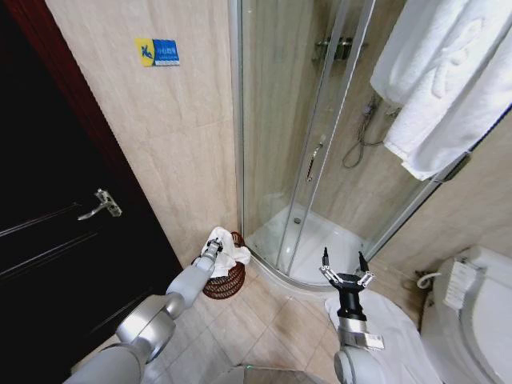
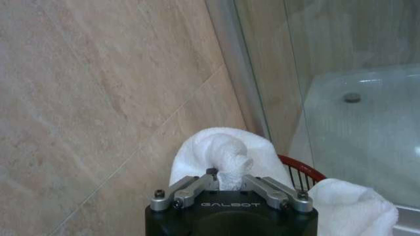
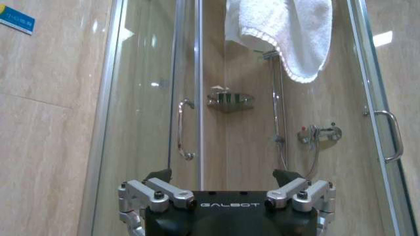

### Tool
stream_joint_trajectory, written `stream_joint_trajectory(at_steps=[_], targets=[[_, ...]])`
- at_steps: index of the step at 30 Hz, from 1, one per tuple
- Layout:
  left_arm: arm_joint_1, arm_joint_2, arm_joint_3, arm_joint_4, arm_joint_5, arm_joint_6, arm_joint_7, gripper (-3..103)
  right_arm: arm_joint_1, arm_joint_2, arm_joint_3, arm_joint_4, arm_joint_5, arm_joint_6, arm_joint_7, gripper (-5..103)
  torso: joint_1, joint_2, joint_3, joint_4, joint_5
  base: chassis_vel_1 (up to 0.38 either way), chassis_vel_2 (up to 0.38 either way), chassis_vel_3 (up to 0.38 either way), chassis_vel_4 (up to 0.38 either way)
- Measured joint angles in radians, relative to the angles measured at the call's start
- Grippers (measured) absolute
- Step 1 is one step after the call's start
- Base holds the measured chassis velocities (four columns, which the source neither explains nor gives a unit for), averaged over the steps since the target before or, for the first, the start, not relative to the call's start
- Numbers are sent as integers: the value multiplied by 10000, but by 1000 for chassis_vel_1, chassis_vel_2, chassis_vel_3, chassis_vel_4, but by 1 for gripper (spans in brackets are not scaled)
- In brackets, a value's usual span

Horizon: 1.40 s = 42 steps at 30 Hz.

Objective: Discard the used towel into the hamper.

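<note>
In a tiled bathroom, the robot's right gripper (image 1: 346, 266) is raised in front of the robot with its fingers spread wide and nothing between them, above a white mat (image 1: 384, 328) on the floor beside the toilet (image 1: 472, 320). Farther forward and to the left, the left gripper (image 1: 211, 250) reaches out over the hamper (image 1: 228, 282), its jaws clenched on a bunched fold of the used towel (image 1: 226, 254). The wrist view shows that white fold pinched between the fingers (image 2: 196, 184), with the rest of the towel (image 2: 354, 206) draped across the basket's red-brown rim (image 2: 305, 169); part of the cloth hangs over the edge. The hamper stands on the floor in the corner where the beige wall (image 1: 160, 144) meets the glass shower stall (image 1: 320, 160), near the dark door (image 1: 56, 224). Beyond, clean white towels (image 1: 448, 80) hang at the upper right, next to the shower.
</note>
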<state>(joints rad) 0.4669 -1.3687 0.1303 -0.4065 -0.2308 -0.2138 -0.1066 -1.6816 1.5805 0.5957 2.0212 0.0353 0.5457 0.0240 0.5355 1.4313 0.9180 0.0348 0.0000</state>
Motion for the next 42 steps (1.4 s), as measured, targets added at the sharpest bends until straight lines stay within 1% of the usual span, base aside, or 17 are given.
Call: stream_joint_trajectory(at_steps=[3,7,9,11,15,19,25,27,29,30,31,32,33,34,36,40,42], targets=[[-71,-77,-24,148,-75,-74,-175,6,2,-2,-6,22,14,0,-32,100,0,0,0,2,0,0,0,0,0],[-194,-159,-41,198,-680,-10,-701,6,11,-2,-15,37,17,-2,-51,100,2,0,0,-1,-1,0,0,0,0],[-292,-175,-17,120,-1340,366,-1386,6,17,-2,-16,44,22,-3,-55,100,4,0,0,-2,0,-27,15,15,-19],[-308,-177,-16,100,-1444,438,-1507,6,18,-3,-17,45,22,-3,-55,100,5,0,0,-2,0,-54,33,33,-38],[-315,-183,-102,-207,-2175,1047,-2648,6,4,15,-35,56,24,18,-60,100,6,0,0,-2,0,-21,23,29,-20],[-136,-169,-222,-457,-2449,1327,-3051,6,-3,21,-50,58,70,121,-82,100,6,0,0,-1,-1,-27,55,40,-36],[257,25,-124,-778,-2003,1368,-2791,6,-48,26,-33,80,164,275,-104,100,6,0,0,4,1,0,0,0,0],[448,122,150,-867,-1532,1360,-2222,6,-104,22,7,113,167,311,-134,100,4,1,0,-1,0,0,0,0,0],[579,276,751,-765,-808,1209,-1325,6,-143,20,52,125,180,393,-189,100,3,2,0,0,0,0,0,0,0],[579,276,751,-765,-808,1209,-1325,6,-143,20,52,125,180,393,-189,100,3,2,0,0,0,0,0,0,0],[595,324,1241,-566,-420,1078,-681,6,-169,29,66,125,192,459,-210,100,2,2,0,1,0,0,0,0,0],[601,377,1613,-481,-298,1020,-205,6,-189,42,79,120,211,511,-212,100,3,2,0,1,-1,0,0,0,0],[601,377,1613,-481,-298,1020,-205,6,-189,42,79,120,211,511,-212,100,3,2,0,1,-1,0,0,0,0],[597,428,2041,-376,-239,902,241,6,-212,57,95,95,243,569,-212,100,3,2,0,0,-1,0,0,0,0],[539,447,2626,-201,-218,765,706,6,-255,83,136,-3,331,673,-209,100,3,2,0,1,-1,0,0,0,0],[350,296,3069,109,-369,726,880,6,-269,77,170,-133,431,771,-177,100,3,2,0,1,3,0,0,0,0],[249,47,3131,319,-944,763,403,6,-233,80,180,-195,457,803,-159,100,3,2,0,2,2,0,0,0,0]])
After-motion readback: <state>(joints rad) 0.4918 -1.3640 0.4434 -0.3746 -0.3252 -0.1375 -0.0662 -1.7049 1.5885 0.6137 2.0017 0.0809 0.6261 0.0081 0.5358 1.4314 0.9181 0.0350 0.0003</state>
